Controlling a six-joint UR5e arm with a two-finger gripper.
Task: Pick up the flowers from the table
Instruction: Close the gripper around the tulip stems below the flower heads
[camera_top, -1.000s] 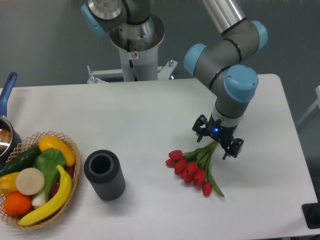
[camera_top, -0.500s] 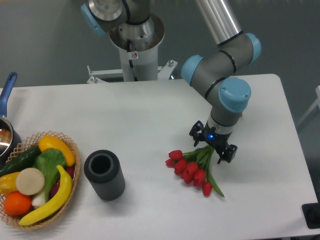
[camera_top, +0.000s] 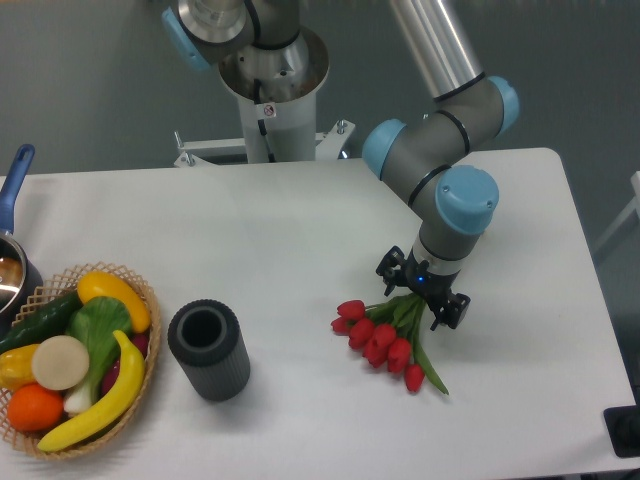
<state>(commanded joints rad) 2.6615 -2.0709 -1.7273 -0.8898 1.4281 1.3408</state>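
The flowers (camera_top: 385, 338), a bunch of red tulips with green stems and leaves, lie on the white table (camera_top: 300, 240) right of centre, heads pointing left and down. My gripper (camera_top: 418, 301) stands open directly over the stem end. One finger is on each side of the green stems, low near the tabletop. The stem tips are hidden under the gripper body.
A dark grey ribbed cylinder (camera_top: 208, 350) stands upright left of the flowers. A wicker basket (camera_top: 75, 355) of fruit and vegetables sits at the front left. A pot with a blue handle (camera_top: 12, 235) is at the left edge. The arm's base (camera_top: 270, 85) rises behind the table.
The gripper has shifted slightly left and down over the stems across the frames. The flowers have stayed in place.
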